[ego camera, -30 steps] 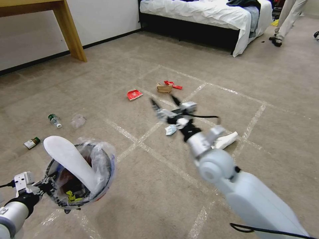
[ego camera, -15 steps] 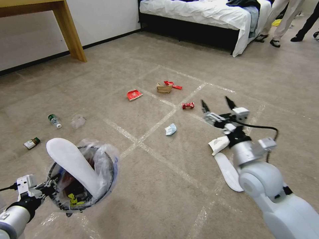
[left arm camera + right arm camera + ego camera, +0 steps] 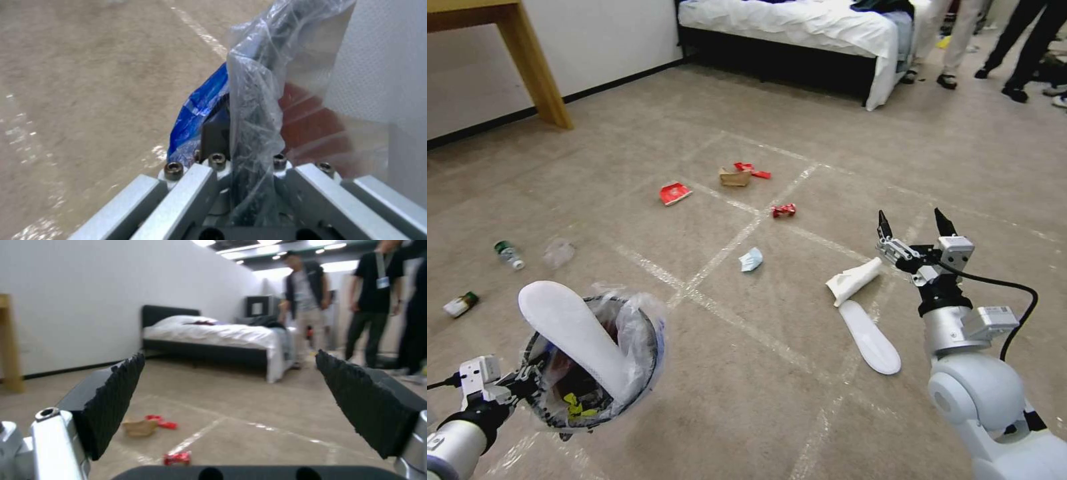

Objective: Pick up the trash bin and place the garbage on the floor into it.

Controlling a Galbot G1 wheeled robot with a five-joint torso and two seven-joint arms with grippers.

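Swinging rightward, the right gripper point(image 3: 915, 224) now hovers, fingers wide, beside the crumpled white paper point(image 3: 852, 280) and flat slipper point(image 3: 870, 337). Both look light and floppy; pinch an edge. The left gripper point(image 3: 520, 385) is clamped on the trash bin point(image 3: 594, 360) rim.

Right arm swung rightward.
Right gripper point(image 3: 914, 223), jaws spread, moved from above the blue mask point(image 3: 751, 259) to beside the white paper point(image 3: 854, 280).

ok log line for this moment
left gripper: shut on clear lined trash bin, white slipper inside | right gripper: open, raised beside white paper on carpet
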